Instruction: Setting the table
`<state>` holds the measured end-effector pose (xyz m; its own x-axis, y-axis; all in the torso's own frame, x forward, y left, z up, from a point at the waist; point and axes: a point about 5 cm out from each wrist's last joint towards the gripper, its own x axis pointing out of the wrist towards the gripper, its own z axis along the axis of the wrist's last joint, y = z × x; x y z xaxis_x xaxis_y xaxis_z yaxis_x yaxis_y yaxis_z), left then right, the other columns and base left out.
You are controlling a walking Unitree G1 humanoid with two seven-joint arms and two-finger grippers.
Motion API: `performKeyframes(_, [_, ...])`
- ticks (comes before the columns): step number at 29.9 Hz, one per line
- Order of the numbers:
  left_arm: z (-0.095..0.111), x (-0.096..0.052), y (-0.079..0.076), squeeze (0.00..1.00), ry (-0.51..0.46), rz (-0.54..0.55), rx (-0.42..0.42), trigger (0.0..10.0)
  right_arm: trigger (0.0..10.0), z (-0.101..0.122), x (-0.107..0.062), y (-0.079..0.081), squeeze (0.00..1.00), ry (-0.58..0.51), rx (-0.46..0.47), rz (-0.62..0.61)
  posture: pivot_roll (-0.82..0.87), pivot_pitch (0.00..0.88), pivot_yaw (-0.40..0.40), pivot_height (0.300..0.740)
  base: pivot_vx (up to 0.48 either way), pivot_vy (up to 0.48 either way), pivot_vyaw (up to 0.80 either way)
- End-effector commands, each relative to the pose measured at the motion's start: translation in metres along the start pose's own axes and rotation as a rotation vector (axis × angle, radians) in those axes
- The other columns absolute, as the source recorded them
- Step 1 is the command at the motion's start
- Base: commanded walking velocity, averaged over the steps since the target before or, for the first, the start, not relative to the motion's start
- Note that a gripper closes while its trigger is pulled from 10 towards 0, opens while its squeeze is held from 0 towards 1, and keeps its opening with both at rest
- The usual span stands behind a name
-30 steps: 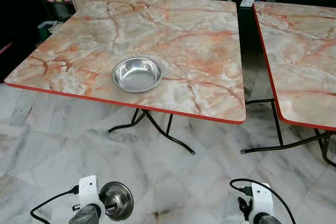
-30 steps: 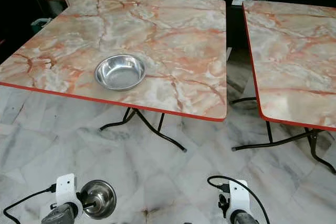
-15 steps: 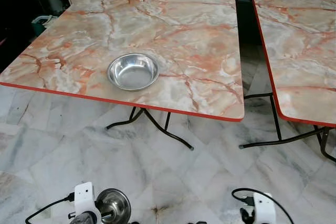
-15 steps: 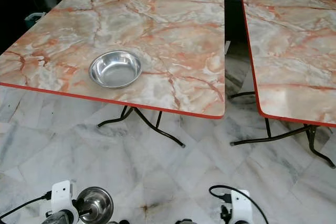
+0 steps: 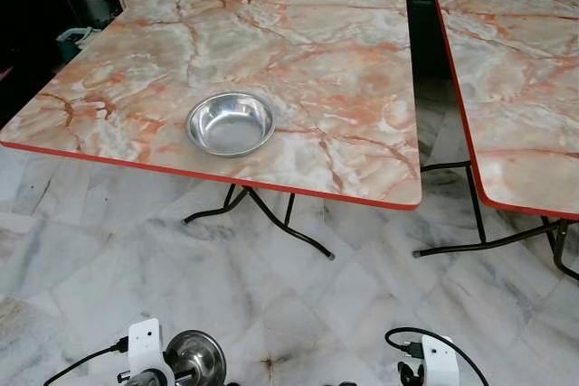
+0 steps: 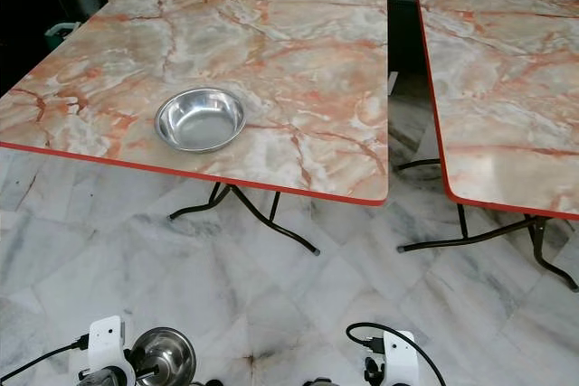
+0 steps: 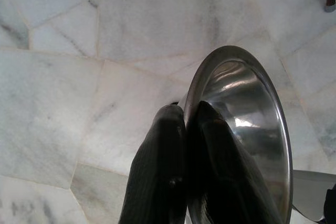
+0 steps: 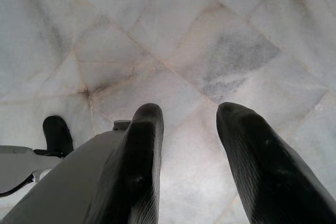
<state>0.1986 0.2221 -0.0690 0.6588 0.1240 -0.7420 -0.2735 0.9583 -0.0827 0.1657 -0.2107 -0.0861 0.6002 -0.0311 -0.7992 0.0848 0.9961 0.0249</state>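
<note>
Left gripper (image 7: 184,129) clamped on rim of small shiny steel bowl (image 7: 247,129), held low over marble floor. Right gripper (image 8: 186,140) spread, empty. Second round steel bowl (image 5: 231,123) near front edge of marble-patterned table (image 5: 344,70). Risk: thin rim grip slipping during lift, bowl dropping.

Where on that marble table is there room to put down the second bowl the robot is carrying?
The table carries one steel bowl near its front edge. Everything else is bare: the front right corner, the left side, the whole far half. Clutter sits behind the far edge. The carried bowl is in the left gripper.
</note>
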Motion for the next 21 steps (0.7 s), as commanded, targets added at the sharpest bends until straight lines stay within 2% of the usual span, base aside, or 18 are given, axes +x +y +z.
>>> performKeyframes(1, [-0.011,-0.002,0.002,0.00,0.041,0.005,0.022,10.0,10.0,-0.003,-0.001,0.002,0.00,0.002,0.011,0.000,-0.06,0.117,0.000,0.740,0.000,0.000,0.00])
performKeyframes(5, [-0.010,-0.002,0.002,0.00,0.037,0.005,0.023,10.0,10.0,-0.003,0.000,0.005,0.00,0.003,0.025,0.005,-0.05,0.121,-0.001,0.740,0.000,0.000,0.00])
performKeyframes(9, [-0.005,-0.001,0.000,0.00,0.020,0.003,0.019,10.0,10.0,-0.002,0.001,0.007,0.00,0.004,0.027,0.005,-0.05,0.136,-0.001,0.740,0.000,0.000,-0.57])
performKeyframes(14, [0.003,0.002,-0.004,0.00,0.001,-0.002,0.015,10.0,10.0,0.001,0.002,0.009,0.00,-0.010,0.026,0.005,-0.05,0.146,0.000,0.740,0.000,0.000,0.00])
performKeyframes(21, [0.010,0.003,-0.006,0.00,-0.016,-0.007,0.011,10.0,10.0,0.003,0.003,0.013,0.00,-0.016,0.041,0.011,-0.04,0.158,0.002,0.740,0.000,0.341,0.00])
